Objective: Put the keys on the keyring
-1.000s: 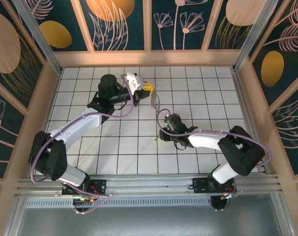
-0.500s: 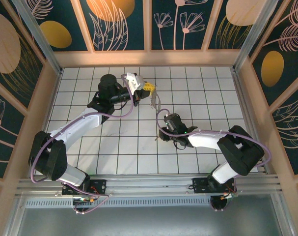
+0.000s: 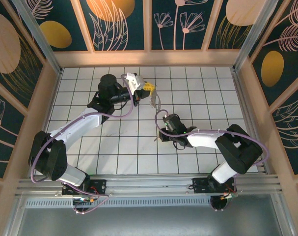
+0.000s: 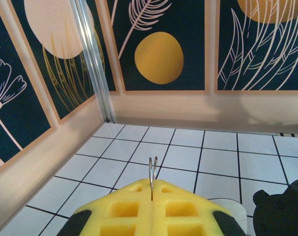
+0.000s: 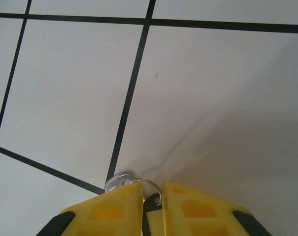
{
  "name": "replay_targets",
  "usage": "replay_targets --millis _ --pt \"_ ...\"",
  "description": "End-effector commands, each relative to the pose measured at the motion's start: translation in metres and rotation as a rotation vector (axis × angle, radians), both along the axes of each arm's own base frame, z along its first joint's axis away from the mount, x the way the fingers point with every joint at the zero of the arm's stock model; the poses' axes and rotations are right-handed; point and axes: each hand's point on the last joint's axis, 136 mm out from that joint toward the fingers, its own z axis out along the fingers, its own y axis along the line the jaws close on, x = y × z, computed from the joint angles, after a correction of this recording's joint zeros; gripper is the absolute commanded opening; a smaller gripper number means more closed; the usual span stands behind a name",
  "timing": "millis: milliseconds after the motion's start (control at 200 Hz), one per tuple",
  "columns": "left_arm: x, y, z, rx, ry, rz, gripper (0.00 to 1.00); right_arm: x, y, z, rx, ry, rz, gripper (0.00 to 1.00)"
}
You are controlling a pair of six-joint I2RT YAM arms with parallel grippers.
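My left gripper [image 4: 152,186] is held above the floor, shut on the keyring's metal ring [image 4: 152,169], which pokes up edge-on between the yellow fingertips. From above, the left gripper [image 3: 148,88] is at the back centre and the tan keyring strap [image 3: 154,101] hangs below it. My right gripper [image 5: 152,191] is down on the tiled floor with its jaws drawn in to a narrow gap. A silvery key head [image 5: 119,181] lies at the left fingertip, and its small wire loop [image 5: 152,186] is caught between the fingers. The top view has the right gripper [image 3: 161,136] mid-floor.
White tiles with dark grout lines [image 5: 131,93] cover the floor. Patterned walls with a tan wooden base [image 4: 198,110] enclose it on three sides. The right arm's dark wrist [image 4: 281,209] sits close to the left gripper's lower right.
The right gripper's jaws have narrowed around the key on the floor and its wrist has shifted slightly. The left arm has held still with the ring.
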Motion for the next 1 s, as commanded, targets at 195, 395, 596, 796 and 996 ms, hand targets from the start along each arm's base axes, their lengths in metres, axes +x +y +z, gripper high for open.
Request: replay_targets --millis 195,395,596,796,996 --pt "-0.009 0.002 0.020 -0.043 -0.055 -0.025 0.00 0.003 0.003 0.008 -0.008 -0.026 0.011 0.00" --pt "-0.010 0.002 0.021 -0.043 -0.055 -0.025 0.00 0.006 -0.002 0.020 -0.006 -0.065 -0.002 0.00" --pt "-0.010 0.002 0.021 -0.041 -0.060 -0.025 0.00 0.009 -0.009 0.037 0.038 -0.103 -0.020 0.00" --pt "-0.010 0.002 0.021 -0.041 -0.060 -0.027 0.00 0.006 -0.010 0.030 0.030 -0.073 -0.008 0.14" --pt "-0.010 0.002 0.021 -0.040 -0.058 -0.026 0.00 0.010 -0.004 0.019 0.024 -0.076 0.029 0.39"
